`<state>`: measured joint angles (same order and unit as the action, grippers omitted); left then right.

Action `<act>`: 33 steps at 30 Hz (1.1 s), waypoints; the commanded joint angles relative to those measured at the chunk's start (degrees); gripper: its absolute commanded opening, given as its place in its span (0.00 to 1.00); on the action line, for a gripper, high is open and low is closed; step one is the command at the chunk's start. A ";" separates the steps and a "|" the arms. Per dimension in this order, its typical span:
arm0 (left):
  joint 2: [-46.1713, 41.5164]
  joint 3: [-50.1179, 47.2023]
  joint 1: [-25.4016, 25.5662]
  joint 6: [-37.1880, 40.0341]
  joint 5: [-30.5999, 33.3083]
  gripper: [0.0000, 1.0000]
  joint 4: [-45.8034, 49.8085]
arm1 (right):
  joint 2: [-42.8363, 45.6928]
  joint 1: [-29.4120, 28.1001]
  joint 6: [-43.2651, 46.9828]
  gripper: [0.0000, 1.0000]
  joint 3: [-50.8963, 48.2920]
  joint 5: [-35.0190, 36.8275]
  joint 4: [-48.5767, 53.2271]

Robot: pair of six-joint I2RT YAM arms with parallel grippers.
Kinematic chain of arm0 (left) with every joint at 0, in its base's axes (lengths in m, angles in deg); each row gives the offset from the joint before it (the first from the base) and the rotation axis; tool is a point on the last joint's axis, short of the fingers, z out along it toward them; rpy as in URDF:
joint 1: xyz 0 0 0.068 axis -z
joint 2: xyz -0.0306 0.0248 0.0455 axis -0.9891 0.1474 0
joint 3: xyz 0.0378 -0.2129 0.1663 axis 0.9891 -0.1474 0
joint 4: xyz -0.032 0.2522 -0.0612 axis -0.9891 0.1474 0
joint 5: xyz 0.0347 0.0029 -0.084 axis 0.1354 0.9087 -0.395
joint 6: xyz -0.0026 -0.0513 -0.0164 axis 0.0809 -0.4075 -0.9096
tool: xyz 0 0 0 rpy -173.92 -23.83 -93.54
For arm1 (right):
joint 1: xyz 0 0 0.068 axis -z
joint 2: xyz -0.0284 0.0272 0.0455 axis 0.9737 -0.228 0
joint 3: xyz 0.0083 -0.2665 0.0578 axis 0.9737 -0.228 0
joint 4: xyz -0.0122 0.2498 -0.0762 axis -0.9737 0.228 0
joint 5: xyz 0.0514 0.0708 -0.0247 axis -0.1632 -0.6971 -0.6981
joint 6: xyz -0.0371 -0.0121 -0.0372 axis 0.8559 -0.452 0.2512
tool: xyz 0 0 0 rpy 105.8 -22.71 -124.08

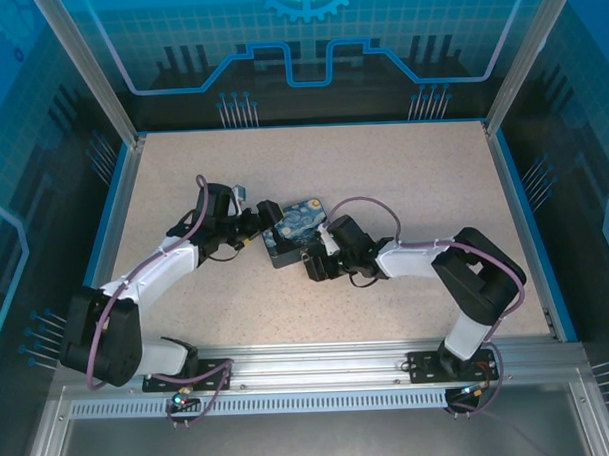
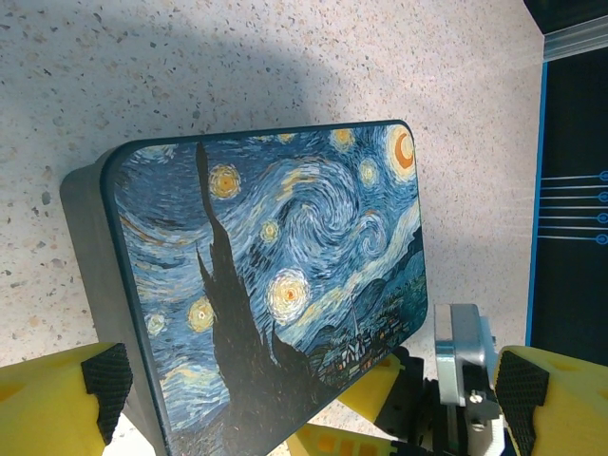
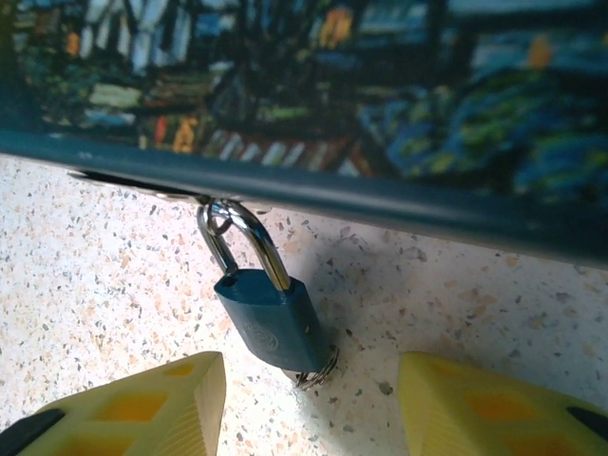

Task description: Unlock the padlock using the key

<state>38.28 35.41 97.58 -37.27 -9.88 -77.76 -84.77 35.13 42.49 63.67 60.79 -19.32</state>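
Though near the padlock (image 3: 271,323), right fingers (image 3: 133,408) apart, painted box (image 3: 332,76) behind.

Seen from above, the box (image 1: 297,228) is sitting mid-frame on the table (image 1: 413,174), the left gripper (image 1: 255,228) at its left, the right gripper (image 1: 316,260) at its lower right. In the centre of the right wrist view, the padlock (image 3: 271,318) is hanging under the box's edge.

White-shelled left arm (image 1: 151,268) and right arm (image 1: 416,256) have bulky black joints and looping purple cables (image 1: 369,200). The left pincer (image 2: 302,394) has yellow fingers (image 2: 38,404), black textured pads (image 2: 106,375).
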 commanded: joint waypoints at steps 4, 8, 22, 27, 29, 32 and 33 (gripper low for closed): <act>1.03 1.02 -0.93 0.11 -2.00 0.99 -0.07 | -1.66 -0.98 0.17 0.51 1.96 -1.64 -1.80; 1.58 0.98 -1.02 -0.20 -2.37 0.99 -0.82 | -2.24 -1.28 -0.16 0.49 2.41 -1.70 -1.84; 1.85 0.22 -1.95 -0.93 -3.51 0.99 -2.39 | -3.17 -1.73 -1.58 0.33 0.88 -0.31 -2.83; 1.42 -0.35 -2.29 -0.98 -3.42 0.99 -2.43 | -1.96 -1.72 -2.04 0.17 0.02 0.73 -2.86; 1.23 -0.71 -2.47 -0.90 -3.25 0.99 -2.32 | -1.32 -1.73 -2.31 0.12 -0.15 1.09 -2.62; 0.99 -1.20 -2.46 -0.72 -2.30 0.99 -1.74 | -0.52 -1.49 -3.10 0.10 -0.26 1.26 -2.28; 0.85 -1.46 -2.52 -0.59 -1.94 0.99 -1.52 | -0.34 -1.47 -3.44 0.10 -0.34 1.28 -2.36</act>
<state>39.75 35.22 95.70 -37.49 -11.76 -79.56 -86.69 34.01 39.91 64.34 60.92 -22.05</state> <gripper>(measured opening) 0.989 0.115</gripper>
